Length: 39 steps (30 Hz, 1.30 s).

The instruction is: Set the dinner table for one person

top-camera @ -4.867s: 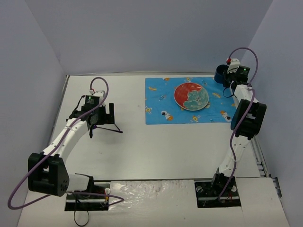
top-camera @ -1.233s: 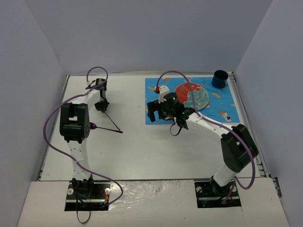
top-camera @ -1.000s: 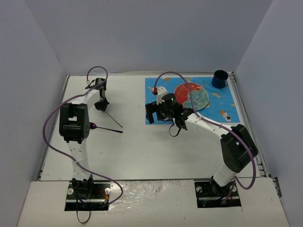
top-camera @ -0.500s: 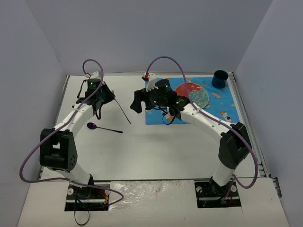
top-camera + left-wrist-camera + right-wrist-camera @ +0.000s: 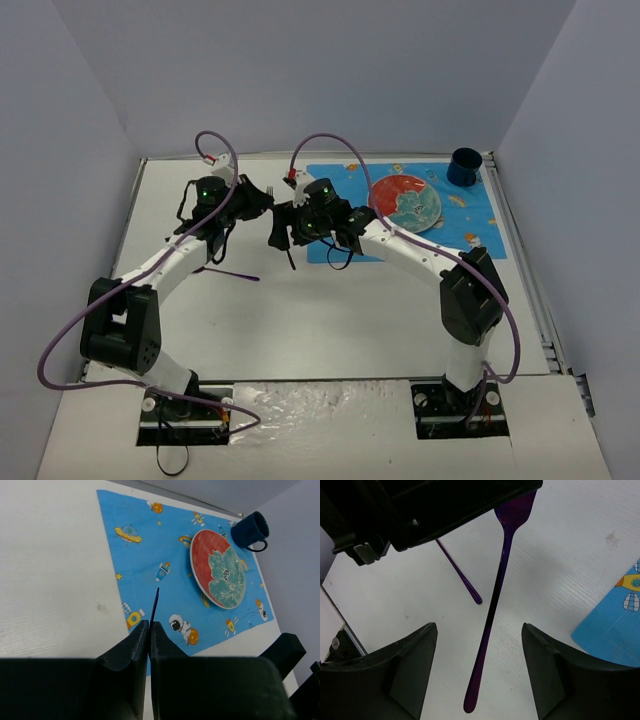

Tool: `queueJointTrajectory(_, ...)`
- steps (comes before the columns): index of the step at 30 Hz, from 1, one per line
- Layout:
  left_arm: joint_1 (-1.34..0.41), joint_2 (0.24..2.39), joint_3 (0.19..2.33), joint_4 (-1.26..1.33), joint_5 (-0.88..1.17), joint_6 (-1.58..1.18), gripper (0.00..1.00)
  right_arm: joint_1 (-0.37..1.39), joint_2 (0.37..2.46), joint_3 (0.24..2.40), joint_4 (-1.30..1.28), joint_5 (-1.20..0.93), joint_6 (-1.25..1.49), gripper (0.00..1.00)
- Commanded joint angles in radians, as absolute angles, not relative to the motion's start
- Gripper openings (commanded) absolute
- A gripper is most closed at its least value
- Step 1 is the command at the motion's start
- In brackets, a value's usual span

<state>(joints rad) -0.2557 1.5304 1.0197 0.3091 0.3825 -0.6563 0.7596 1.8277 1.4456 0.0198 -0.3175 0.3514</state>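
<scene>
Fork (image 5: 496, 595) is clamped by left gripper (image 5: 149, 626); right gripper (image 5: 485, 680) jaws held apart around handle; drop risked if released early.

The bench (image 5: 330, 310) is matte white. The mat (image 5: 145, 555) is bright blue, printed with orange-and-white rockets, astronauts and a yellow saucer. On the mat, the plate (image 5: 217, 567) is red with a teal flower pattern. The cup (image 5: 250, 529) at the mat's corner is dark blue. The fork (image 5: 495, 605) is glossy purple.
</scene>
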Motion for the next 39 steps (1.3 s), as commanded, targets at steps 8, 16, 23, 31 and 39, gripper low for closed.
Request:
queueJointTrajectory(8,-0.281,1.495,1.005,0.569,0.465,-0.701,0.0,0.769,1.773,1.483,0.058,-0.198,0.342,0.37)
queueJointTrajectory(16,-0.287,1.509,0.992,0.615,0.493,-0.699,0.0,0.769,1.761,1.485,0.058,-0.156,0.337,0.24)
queueJointTrajectory(23,-0.29,1.521,0.981,0.635,0.508,-0.695,0.0,0.77,1.742,1.474,0.058,-0.127,0.333,0.19)
queueJointTrajectory(31,-0.295,1.548,0.961,0.668,0.534,-0.696,0.01,0.769,1.713,1.466,0.058,-0.089,0.316,0.0)
queueJointTrajectory(39,-0.294,1.568,0.994,0.565,0.526,-0.682,0.46,0.759,1.708,1.424,0.057,-0.047,0.307,0.0)
